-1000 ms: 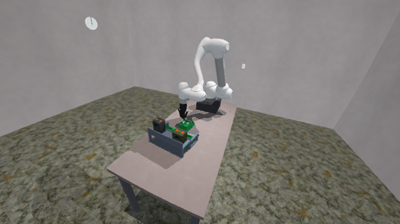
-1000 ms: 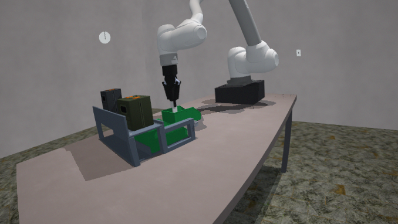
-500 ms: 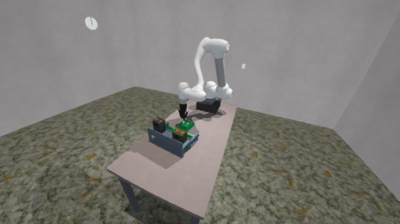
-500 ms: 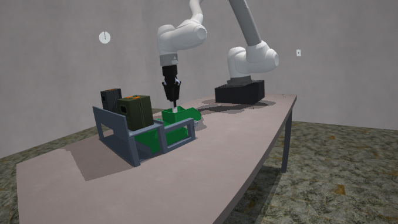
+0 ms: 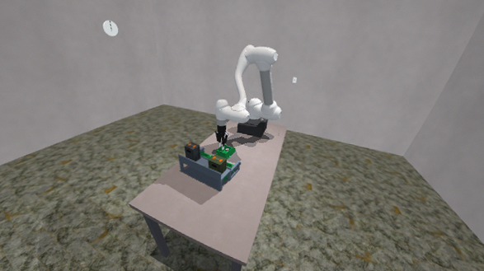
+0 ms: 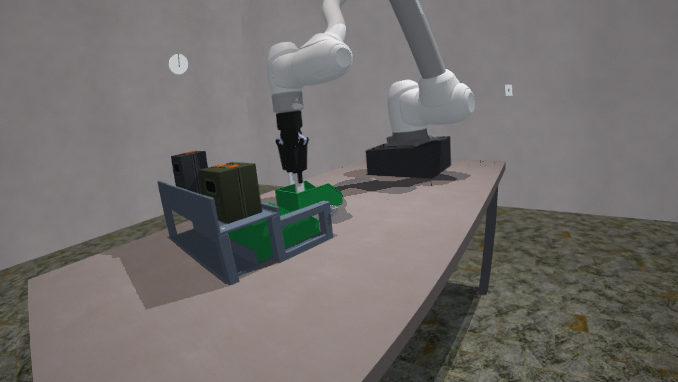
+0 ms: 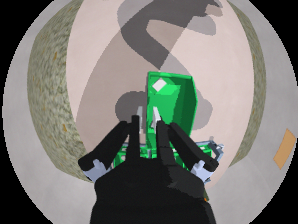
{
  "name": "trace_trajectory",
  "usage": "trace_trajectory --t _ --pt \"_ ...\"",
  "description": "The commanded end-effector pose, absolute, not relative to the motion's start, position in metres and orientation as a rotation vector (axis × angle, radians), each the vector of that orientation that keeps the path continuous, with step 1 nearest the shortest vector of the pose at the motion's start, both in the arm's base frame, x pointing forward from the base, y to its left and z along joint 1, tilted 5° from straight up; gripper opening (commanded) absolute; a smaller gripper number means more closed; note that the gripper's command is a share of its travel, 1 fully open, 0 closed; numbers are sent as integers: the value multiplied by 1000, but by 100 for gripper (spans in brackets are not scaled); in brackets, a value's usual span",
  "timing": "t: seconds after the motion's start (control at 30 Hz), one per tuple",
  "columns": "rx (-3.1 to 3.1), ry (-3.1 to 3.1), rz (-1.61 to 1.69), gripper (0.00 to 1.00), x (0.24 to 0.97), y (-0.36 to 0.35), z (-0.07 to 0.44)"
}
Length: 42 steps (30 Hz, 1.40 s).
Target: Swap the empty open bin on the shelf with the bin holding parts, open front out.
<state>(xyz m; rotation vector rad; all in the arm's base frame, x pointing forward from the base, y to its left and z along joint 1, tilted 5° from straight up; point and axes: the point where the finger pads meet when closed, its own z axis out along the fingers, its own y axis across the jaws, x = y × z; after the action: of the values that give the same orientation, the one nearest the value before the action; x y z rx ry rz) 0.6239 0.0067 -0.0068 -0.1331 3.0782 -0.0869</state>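
We note a grey shelf [image 6: 220, 235] mid-table [image 6: 350, 280], its top board carrying two dark boxes: a black one [image 6: 187, 167] at the far end and an olive one [image 6: 232, 190] nearer us. The olive box stands just beside the hand's line down, close to the arm's wrist side. A green bin [image 6: 260, 237] sits in the shelf's lower bay, behind the front frame bars. The arm's black base [image 6: 440, 150] stands at the table's far end, well apart from the shelf.

A second green bin [image 6: 305, 196] rests on the table just behind the shelf, touching or nearly touching its back; we cannot tell which. A small pale patch shows inside it in the wrist view.

The hand [image 6: 296, 176] hangs vertical over this bin, fingertips at its rim. The fingers stand slightly apart, not clamped on anything; the bin wall [image 7: 174, 99] lies just ahead of them.
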Motion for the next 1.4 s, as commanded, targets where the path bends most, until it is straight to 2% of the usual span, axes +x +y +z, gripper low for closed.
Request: trace_trajectory --t 0.0,1.37 --pt "-140 3076 -91 24 624 4 -8" --pt "-140 3076 -91 24 623 5 1"
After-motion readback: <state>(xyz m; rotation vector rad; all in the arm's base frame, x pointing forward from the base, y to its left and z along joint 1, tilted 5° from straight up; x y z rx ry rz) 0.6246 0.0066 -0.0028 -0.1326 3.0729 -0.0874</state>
